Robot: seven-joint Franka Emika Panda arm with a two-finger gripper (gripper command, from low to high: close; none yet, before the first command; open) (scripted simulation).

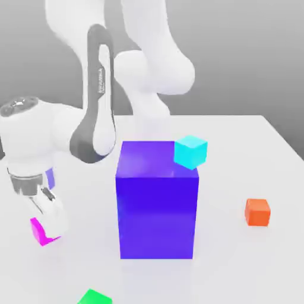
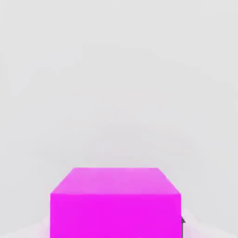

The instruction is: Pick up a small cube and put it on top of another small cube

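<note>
The gripper (image 1: 46, 222) is at the exterior view's left, low over the table (image 1: 249, 261), pointing down. Its jaws are narrow and closed on the pink cube (image 1: 40, 231). A white finger (image 1: 54, 217) covers most of the cube's near side; only the cube's left portion is exposed in this view. The cube sits at table level; whether it rests on the surface or is slightly clear of it cannot be determined.

In the hand view, the pink cube (image 2: 115, 204) is close below the camera, with its top face and one side face visible. A dark finger edge (image 2: 182, 222) touches the cube's side.

The blue block (image 1: 157, 202) stands upright near the table centre, well apart from the gripper. The cyan cube (image 1: 190, 151) appears at the block's upper corner on the exterior view's right; whether it sits on the block or on the table behind it cannot be determined.

The orange cube (image 1: 257, 212) lies on the table at the exterior view's right, apart from the block. The green cube (image 1: 95, 297) lies at the near table edge and is partly cut off by the frame.
</note>
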